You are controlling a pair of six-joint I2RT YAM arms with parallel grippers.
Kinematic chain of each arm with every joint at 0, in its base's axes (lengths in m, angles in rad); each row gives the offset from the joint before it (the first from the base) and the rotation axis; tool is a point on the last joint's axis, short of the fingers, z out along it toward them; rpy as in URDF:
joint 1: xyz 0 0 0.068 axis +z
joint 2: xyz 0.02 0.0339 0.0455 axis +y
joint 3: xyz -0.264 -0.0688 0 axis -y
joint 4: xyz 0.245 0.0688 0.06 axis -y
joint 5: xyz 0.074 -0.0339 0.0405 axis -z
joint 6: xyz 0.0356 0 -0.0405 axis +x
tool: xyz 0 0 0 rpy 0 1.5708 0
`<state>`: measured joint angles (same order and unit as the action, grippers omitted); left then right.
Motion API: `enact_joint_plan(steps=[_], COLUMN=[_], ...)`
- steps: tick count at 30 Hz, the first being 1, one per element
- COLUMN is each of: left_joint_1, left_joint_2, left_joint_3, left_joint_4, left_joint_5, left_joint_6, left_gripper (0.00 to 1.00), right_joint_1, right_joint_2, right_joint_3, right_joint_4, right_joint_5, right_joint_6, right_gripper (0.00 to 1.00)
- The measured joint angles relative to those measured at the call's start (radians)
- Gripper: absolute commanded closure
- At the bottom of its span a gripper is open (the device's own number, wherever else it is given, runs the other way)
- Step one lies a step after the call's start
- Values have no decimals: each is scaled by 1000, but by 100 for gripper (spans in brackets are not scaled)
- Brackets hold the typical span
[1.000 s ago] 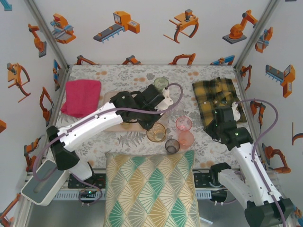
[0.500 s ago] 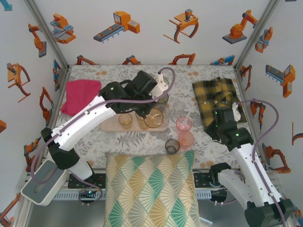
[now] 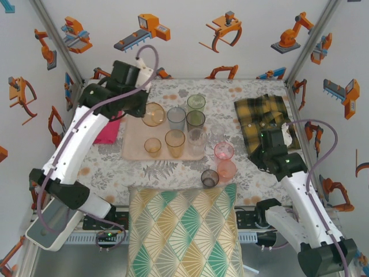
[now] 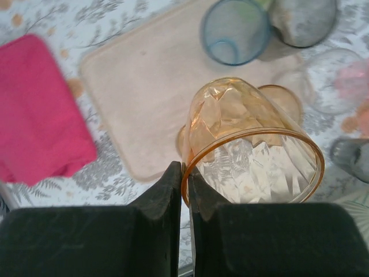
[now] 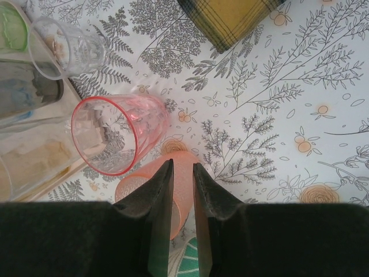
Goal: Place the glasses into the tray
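floral table (image 3: 167, 170); tray (image 3: 134, 147) holds glasses (image 3: 174, 142); left hand (image 4: 184, 173) pinches amber glass (image 4: 248, 144)

Likely a lab test booth — robot-print walls (image 3: 184, 55), aluminium frame (image 3: 312, 40).

No text, label, brand, number or sign is readable on anything here.

our left arm (image 3: 75, 144) and right arm (image 3: 305, 202) wear white shells with black joints, a lilac cable (image 3: 147, 55) looping along each. left gripper (image 4: 184, 167) and right gripper (image 5: 183, 165) have matte black wedge fingers (image 4: 164, 199).
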<state>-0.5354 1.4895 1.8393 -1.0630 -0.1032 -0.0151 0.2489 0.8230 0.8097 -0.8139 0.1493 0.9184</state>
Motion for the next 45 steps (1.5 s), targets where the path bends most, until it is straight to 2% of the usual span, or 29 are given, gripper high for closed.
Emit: enact_joint_plan(steps=[5,10,17,27,45], left_joint_1=[166,241,261,288,299], left_joint_2=[-117,-148,-135,-27,109], left_joint_3=[-201,-387,-530,-570,-581], left_joint_4=[27,67,143,248,256], left_joint_5=[13,21,20,23,74], left_joint_6=[-4,-14,-15,-14,-29], left_gripper=[85,85,86,87,86], right_joint_1=[0,0,0,0,0], right_joint_2=[22,52,75,68,95], right_joint_3=[18,34,36,36,36], right_joint_4=[12,25,43,45,76], right_joint_5=[0,0,-1,-1,-5], right_joint_6=[-7,-19,-28,-28,-28], right_gripper=[77,77,77,76,76])
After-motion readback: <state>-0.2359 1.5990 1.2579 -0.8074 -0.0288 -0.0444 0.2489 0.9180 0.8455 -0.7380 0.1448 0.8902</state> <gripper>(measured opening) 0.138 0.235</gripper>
